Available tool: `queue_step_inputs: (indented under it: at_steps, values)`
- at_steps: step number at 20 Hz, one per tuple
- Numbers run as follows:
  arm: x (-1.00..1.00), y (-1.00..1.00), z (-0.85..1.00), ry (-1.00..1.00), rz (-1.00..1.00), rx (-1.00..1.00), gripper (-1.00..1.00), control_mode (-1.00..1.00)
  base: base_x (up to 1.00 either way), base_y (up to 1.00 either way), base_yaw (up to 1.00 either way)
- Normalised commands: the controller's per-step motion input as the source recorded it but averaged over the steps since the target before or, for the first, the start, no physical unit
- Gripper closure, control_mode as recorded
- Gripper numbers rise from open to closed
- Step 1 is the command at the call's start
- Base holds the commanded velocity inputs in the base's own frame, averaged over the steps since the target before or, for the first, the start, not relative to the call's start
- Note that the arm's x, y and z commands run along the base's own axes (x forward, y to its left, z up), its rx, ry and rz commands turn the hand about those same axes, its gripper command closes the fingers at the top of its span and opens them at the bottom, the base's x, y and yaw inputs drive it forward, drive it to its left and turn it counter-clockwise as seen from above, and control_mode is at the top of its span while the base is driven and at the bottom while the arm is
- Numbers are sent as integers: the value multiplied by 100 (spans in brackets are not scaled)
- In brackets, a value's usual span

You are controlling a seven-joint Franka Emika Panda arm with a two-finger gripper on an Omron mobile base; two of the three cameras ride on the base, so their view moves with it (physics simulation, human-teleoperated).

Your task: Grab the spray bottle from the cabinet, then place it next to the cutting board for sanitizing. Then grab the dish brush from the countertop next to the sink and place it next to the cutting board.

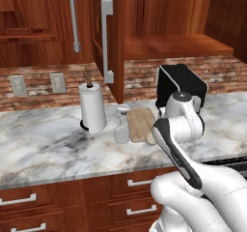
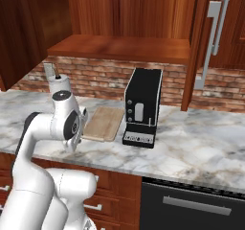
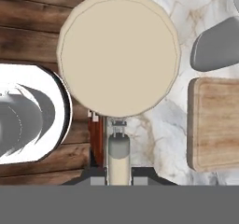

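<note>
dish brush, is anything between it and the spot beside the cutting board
Nothing visible blocks it. The claw is shut on the dish brush handle, round head over the countertop edge. The cutting board lies close beside it with bare marble between. The spray bottle sits by the board's left side.

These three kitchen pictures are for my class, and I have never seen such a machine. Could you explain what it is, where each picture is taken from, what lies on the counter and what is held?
It is a white robot arm in a rendered kitchen. Two cameras look over it from behind, left and right; the third rides on its hand. On the marble countertop stand a paper-towel roll, a spray bottle, a wooden cutting board and a black coffee machine. The tool is shut on the dish brush, whose round head faces the hand camera.
</note>
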Motion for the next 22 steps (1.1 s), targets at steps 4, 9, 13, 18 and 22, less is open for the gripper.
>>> queue_step_inputs:
  at_steps: [4, 9, 13, 18, 22]
  values:
    - [60, 0, -23, 0, 0, 0, 100, -100, 0, 0, 0]
    - [41, 0, -26, 0, 0, 0, 100, -100, 0, 0, 0]
    - [29, 0, -29, 0, 0, 0, 100, -100, 0, 0, 0]
    - [14, 0, -31, 0, 0, 0, 100, -100, 0, 0, 0]
    - [3, 0, -33, 1, 0, 0, 100, -100, 0, 0, 0]
